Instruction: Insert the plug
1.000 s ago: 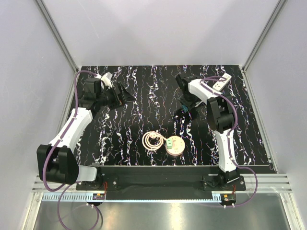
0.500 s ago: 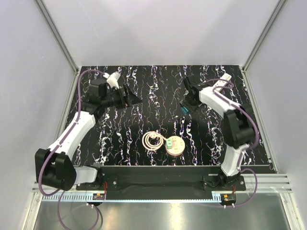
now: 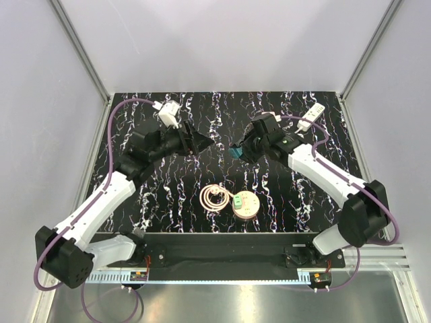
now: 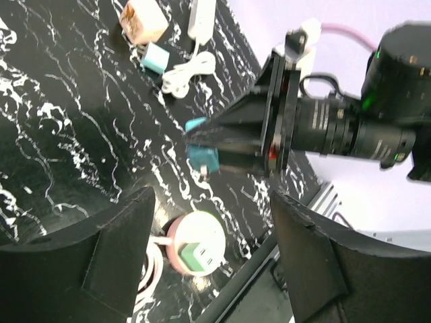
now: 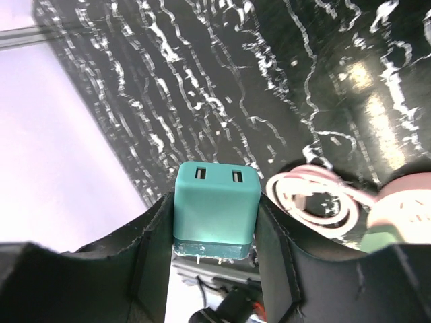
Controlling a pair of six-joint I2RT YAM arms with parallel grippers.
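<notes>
My right gripper [image 3: 237,152] is shut on the teal plug [image 3: 234,155], held above the table's middle. In the right wrist view the teal plug [image 5: 217,208] sits squarely between both fingers, USB ports facing the camera and prongs pointing away. The round pink socket [image 3: 245,204] lies near the front with a green plug [image 3: 240,200] seated in it. My left gripper [image 3: 205,142] hovers just left of the teal plug, open and empty. In the left wrist view the teal plug [image 4: 202,158] hangs above the round socket [image 4: 199,242].
A coiled pink cable [image 3: 215,197] lies beside the socket. A white power strip [image 3: 311,118] rests at the back right. The left wrist view also shows a tan cube charger [image 4: 143,21], a light blue charger [image 4: 156,58] and a bundled white cable [image 4: 185,73].
Both arms swung toward the table's middle. The right gripper carried the teal plug leftward, and the left gripper moved right to face it with its jaws somewhat narrower.
</notes>
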